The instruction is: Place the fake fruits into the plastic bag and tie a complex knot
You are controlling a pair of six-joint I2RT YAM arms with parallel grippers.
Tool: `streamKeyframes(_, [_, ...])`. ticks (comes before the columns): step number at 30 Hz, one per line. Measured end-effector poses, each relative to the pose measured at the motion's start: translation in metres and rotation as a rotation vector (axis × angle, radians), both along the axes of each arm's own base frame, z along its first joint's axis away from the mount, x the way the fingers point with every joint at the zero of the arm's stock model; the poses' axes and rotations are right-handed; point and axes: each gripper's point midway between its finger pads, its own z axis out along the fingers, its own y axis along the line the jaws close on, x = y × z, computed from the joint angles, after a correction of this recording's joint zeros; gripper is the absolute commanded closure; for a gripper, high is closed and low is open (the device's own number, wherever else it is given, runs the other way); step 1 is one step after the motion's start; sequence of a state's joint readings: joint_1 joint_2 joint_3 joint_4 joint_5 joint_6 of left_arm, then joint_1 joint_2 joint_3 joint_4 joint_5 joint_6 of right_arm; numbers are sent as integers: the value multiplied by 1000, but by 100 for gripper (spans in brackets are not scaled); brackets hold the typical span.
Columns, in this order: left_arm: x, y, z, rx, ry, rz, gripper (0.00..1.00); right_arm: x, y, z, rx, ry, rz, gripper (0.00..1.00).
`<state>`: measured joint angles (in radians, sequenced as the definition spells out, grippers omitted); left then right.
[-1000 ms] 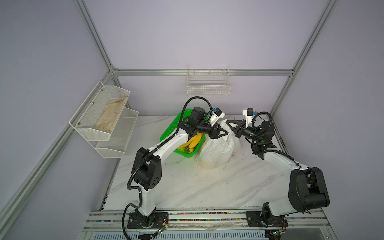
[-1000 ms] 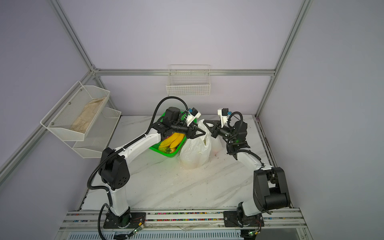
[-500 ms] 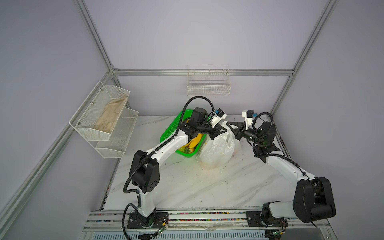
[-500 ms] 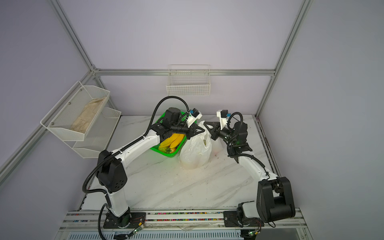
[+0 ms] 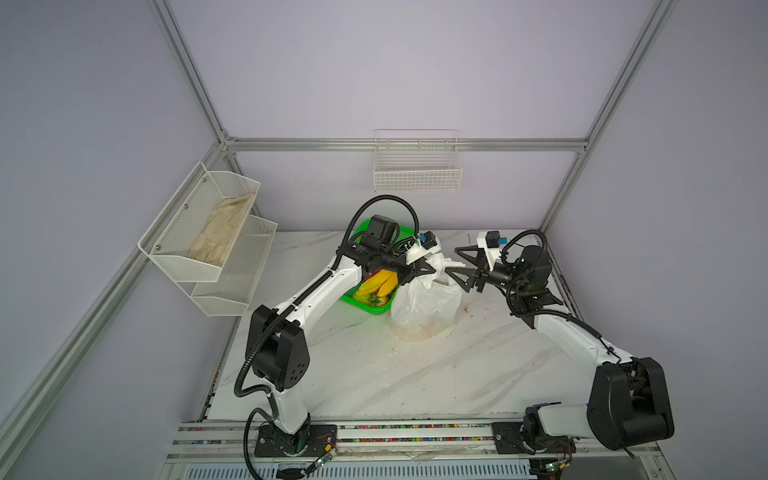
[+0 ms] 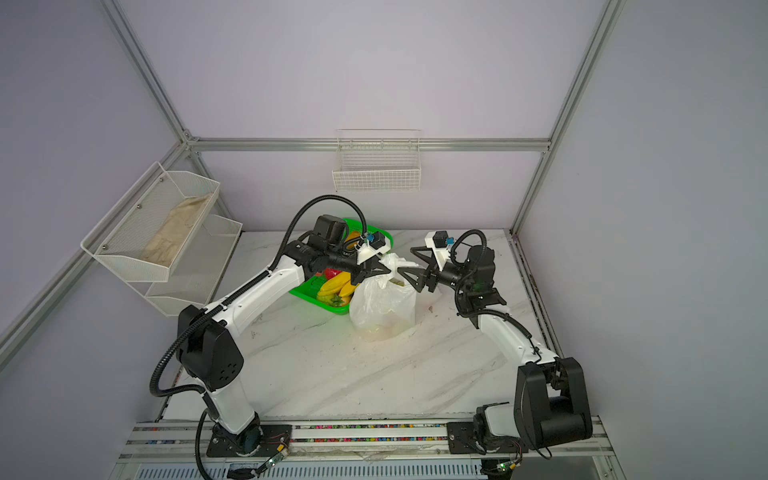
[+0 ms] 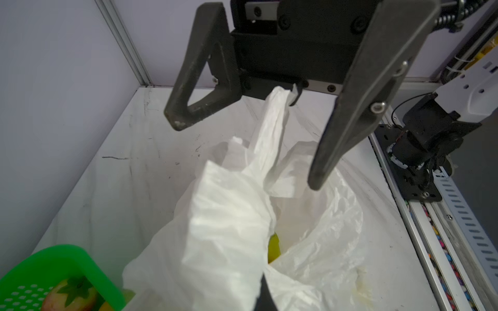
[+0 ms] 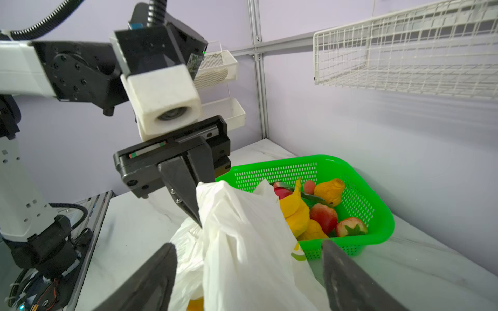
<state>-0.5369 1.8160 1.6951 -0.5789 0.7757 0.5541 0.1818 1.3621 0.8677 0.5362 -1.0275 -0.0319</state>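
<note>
The white plastic bag (image 5: 426, 303) stands on the table beside the green basket, and a yellow fruit (image 7: 273, 247) shows inside it. My left gripper (image 5: 432, 270) is shut on the bag's bunched handle (image 8: 215, 194) and holds it up. My right gripper (image 5: 453, 261) faces it, open. Its fingers (image 8: 161, 269) straddle the bag's top without pinching it. More fake fruits (image 8: 323, 212), bananas, strawberries and a pear, lie in the basket. No knot is in view.
The green mesh basket (image 5: 365, 305) sits behind and left of the bag, under my left arm. A white wire basket (image 5: 417, 174) hangs on the back wall. A two-tier shelf (image 5: 208, 237) holding a beige cloth is on the left wall.
My right gripper has opened and let go of the bag's handle. My left gripper has closed on the bunched top of the bag.
</note>
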Motion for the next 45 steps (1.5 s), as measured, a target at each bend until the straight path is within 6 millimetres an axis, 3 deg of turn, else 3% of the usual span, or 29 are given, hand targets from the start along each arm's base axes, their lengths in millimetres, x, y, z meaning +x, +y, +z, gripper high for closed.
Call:
streamKeyframes(5, [-4, 0, -11, 31, 12, -40, 100, -2, 6, -4, -40, -47, 19, 12])
streamKeyframes(12, [-7, 1, -5, 42, -28, -74, 100, 14, 14, -2, -127, -103, 63, 16])
streamKeyframes(19, [-7, 2, -5, 59, -43, -86, 100, 5, 21, -10, -159, -90, 135, 24])
streamKeyframes(28, [1, 0, -9, 86, -64, -71, 100, 0, 28, -19, -190, -64, 175, 21])
streamKeyframes(38, [-1, -2, -11, 95, -68, -73, 100, 3, 32, -29, -203, -43, 183, 51])
streamKeyframes(41, [1, -1, -12, 106, -73, -63, 100, 2, 33, -31, -207, -33, 187, 76])
streamKeyframes(43, [3, 0, -13, 113, -76, -54, 100, 2, 33, -32, -210, -35, 186, 86])
streamKeyframes(45, [5, 1, -14, 123, -79, -43, 91, 2, 34, -33, -215, -31, 185, 97])
